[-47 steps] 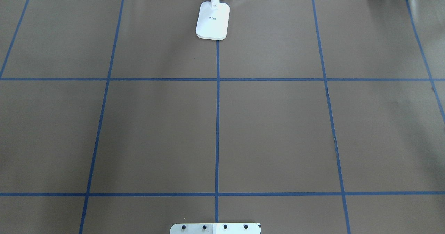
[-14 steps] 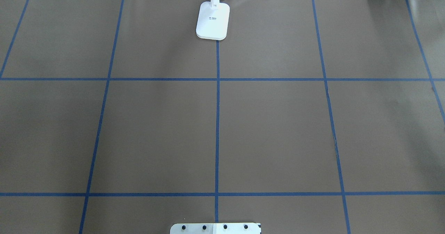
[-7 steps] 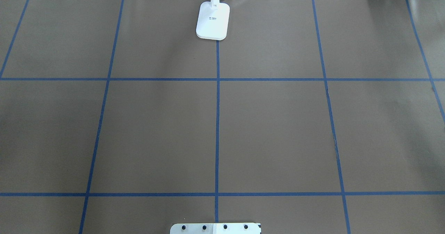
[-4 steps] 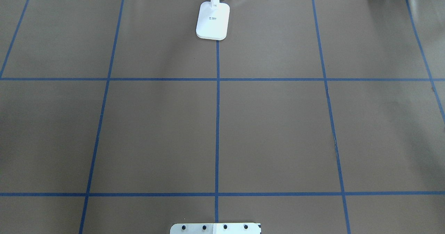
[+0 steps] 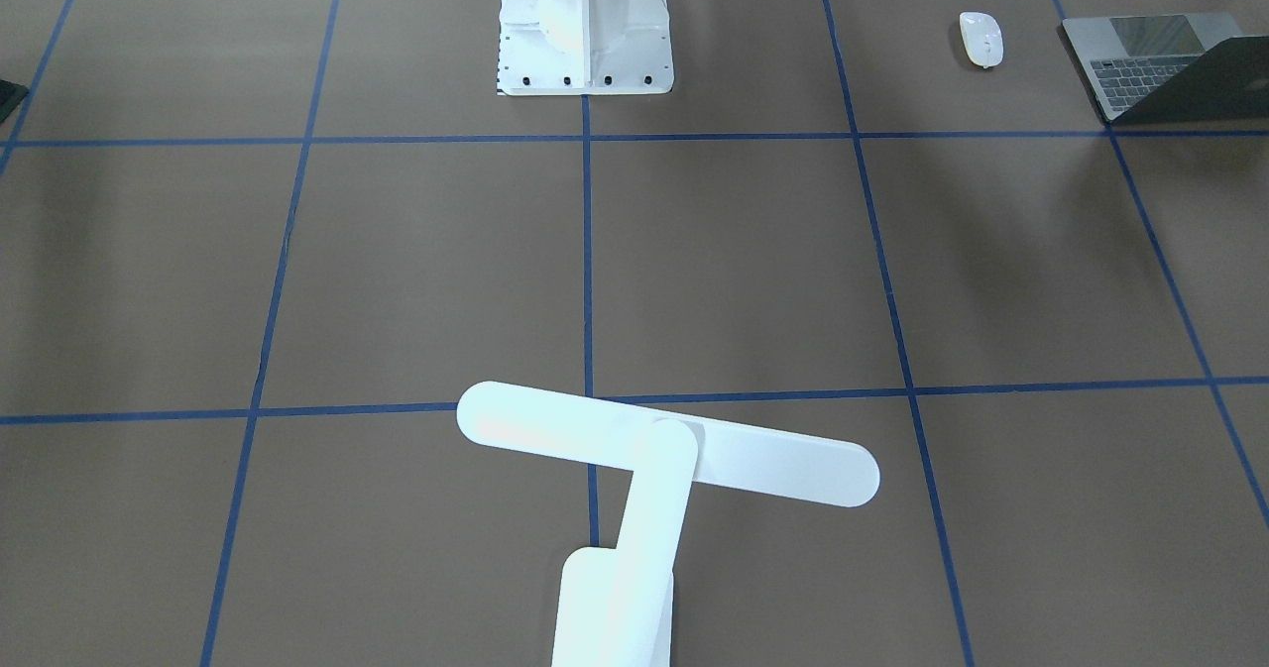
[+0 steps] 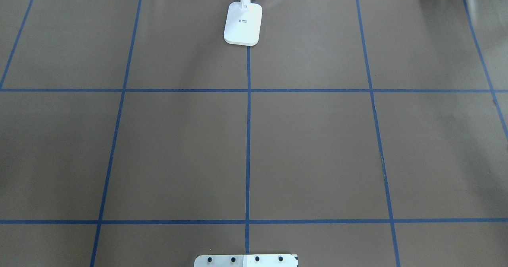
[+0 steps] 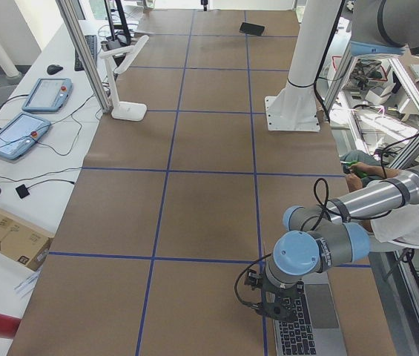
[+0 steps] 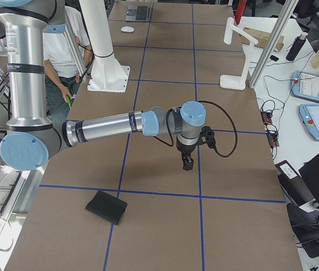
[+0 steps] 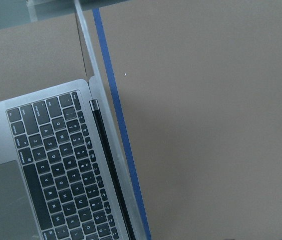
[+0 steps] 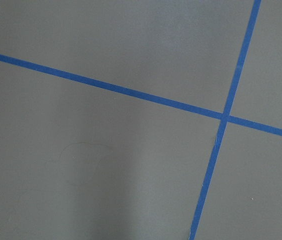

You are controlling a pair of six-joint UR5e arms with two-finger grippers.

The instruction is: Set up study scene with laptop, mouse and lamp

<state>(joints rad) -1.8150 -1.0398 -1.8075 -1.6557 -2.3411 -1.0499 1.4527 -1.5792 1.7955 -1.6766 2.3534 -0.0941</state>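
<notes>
The laptop (image 5: 1140, 72) lies open near the table's (image 6: 317, 140) robot-side left corner, with the mouse (image 5: 980, 39) just beside it. The lamp (image 6: 243, 23) stands at the middle of the far edge. The left hand (image 7: 270, 301) hangs above the laptop and the right hand (image 8: 188, 164) above the table; I cannot tell whether either is apart or together.

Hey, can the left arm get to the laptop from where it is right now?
Probably yes. The left gripper hangs just above the laptop, near its hinge edge, and the left wrist view looks down onto it with nothing between. The mouse lies apart, out of the way.
</notes>
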